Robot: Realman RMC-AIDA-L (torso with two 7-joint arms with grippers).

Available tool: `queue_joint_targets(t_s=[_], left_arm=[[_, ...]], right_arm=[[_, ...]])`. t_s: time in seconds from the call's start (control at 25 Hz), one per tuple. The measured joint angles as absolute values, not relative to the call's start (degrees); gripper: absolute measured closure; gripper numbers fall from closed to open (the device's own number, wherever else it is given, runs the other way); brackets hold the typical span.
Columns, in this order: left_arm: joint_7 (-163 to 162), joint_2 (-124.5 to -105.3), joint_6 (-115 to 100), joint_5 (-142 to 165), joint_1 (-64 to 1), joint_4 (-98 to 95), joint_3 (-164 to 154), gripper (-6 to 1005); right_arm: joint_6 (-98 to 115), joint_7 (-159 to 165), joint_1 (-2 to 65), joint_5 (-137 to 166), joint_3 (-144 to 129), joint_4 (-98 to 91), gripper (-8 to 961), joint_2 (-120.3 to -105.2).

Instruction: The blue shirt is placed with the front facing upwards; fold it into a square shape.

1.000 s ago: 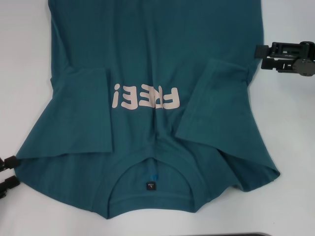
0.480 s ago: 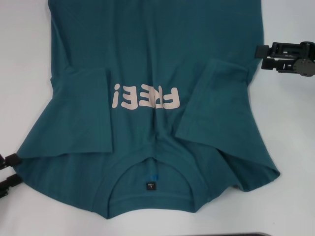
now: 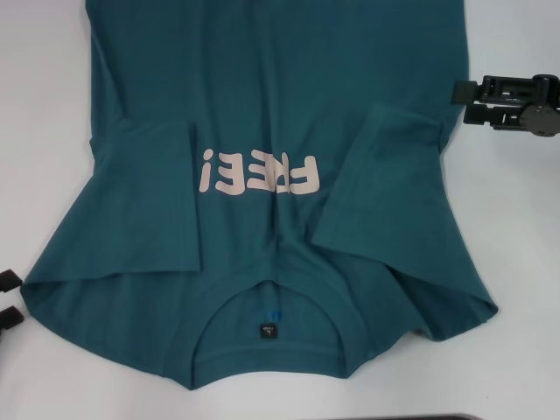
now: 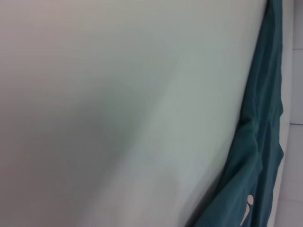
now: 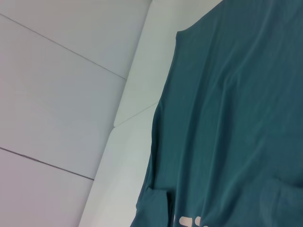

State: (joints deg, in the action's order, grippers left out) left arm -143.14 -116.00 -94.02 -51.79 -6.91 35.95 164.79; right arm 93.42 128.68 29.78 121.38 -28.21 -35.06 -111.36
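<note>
On a white bench, the blue shirt lies front up, collar at the near edge, its hem running off the far side of view. Both sleeves are already folded in over the chest, flanking the pink lettering. The body is not yet folded, so most of the squaring remains. The left claw sits just off the shirt's near left corner, open and empty. The right claw hovers beside the right edge, wide open, holding nothing.
</note>
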Motion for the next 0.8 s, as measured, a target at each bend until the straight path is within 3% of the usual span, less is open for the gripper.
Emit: queue_joint_targets(t_s=[0.8], left_arm=[[-144.9,-116.44,-93.9,-51.6,-7.7,35.9,163.6,389]], right_arm=[[93.6,128.8,29.5,121.4,-27.5,-35.1,162,-111.27]])
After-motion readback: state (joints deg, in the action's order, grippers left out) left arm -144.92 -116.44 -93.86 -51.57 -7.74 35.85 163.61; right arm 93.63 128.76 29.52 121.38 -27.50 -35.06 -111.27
